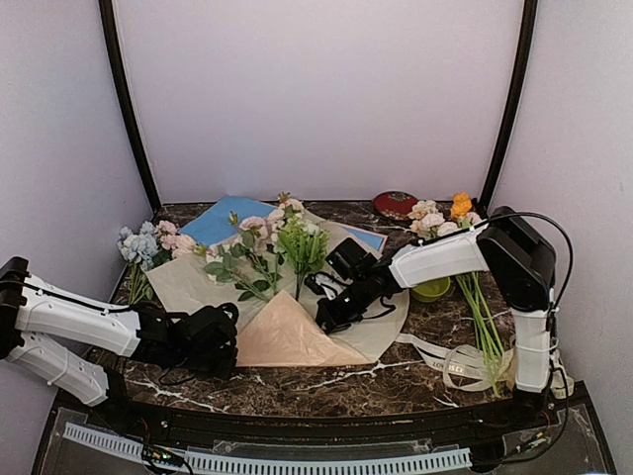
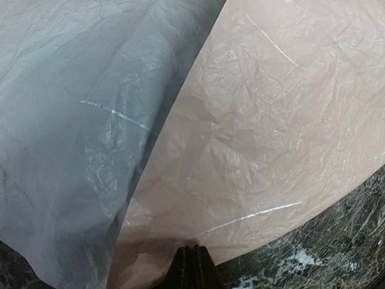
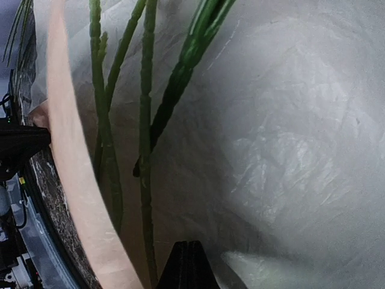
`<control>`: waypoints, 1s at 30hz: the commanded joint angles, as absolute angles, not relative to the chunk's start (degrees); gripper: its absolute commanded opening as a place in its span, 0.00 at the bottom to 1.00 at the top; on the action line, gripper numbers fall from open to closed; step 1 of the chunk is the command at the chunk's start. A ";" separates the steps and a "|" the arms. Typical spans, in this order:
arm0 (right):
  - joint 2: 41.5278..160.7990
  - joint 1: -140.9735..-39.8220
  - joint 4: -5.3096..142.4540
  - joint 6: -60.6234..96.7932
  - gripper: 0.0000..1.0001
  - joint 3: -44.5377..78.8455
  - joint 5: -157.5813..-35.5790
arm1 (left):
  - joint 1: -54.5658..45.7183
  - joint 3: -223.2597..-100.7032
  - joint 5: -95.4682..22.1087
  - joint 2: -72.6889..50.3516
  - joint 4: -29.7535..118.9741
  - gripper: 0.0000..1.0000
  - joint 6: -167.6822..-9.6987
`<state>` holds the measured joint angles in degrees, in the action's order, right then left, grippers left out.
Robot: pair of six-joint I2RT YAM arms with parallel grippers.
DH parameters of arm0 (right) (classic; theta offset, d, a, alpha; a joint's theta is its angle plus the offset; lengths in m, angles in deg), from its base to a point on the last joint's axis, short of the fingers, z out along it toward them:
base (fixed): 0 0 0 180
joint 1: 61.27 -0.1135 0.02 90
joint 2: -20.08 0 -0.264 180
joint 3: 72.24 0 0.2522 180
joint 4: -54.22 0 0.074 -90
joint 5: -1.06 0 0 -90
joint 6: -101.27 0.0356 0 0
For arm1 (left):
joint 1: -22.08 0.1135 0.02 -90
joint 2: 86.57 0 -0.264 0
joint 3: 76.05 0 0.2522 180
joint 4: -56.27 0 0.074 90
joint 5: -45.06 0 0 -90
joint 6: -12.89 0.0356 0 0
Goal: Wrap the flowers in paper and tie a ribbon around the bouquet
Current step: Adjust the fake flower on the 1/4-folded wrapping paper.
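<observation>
At left claw (image 2: 192, 251) tips: paper (image 2: 258, 132) edge, pinched shut. Right claw (image 3: 188, 251): closed, empty, beside flowers (image 3: 144, 150). Step: wrapping. Next move, as judged: hold the pinched edge while the right claw opens. Ribbon (image 1: 445, 361) lies right of right claw, untouched.

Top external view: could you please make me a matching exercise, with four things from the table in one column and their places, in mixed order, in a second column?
Things
1. thin creased tan kraft paper sheet
2. long narrow cream ribbon with dark lettering
3. flat light blue sheet
4. loose bunch with blue blooms

Places
A. front right of the dark marble table
B. far left edge
C. middle, under the pink and cream long-stemmed flowers
D. back, partly covered by the tan sheet

Pairs: 1-C, 2-A, 3-D, 4-B
</observation>
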<state>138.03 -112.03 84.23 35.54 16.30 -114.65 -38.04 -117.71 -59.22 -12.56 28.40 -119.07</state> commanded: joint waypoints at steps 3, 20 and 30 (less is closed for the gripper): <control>138.12 -112.33 82.38 36.95 0.00 15.07 -121.47 | -37.60 -114.68 -58.11 -10.28 22.01 0.03 -118.42; 146.24 -114.18 87.14 23.83 0.15 46.26 -105.03 | -37.60 -114.51 -58.30 -9.76 22.38 0.03 -118.39; 162.69 -118.14 85.84 15.58 0.46 65.92 -101.00 | -37.17 -114.26 -57.99 -9.50 22.90 0.03 -118.12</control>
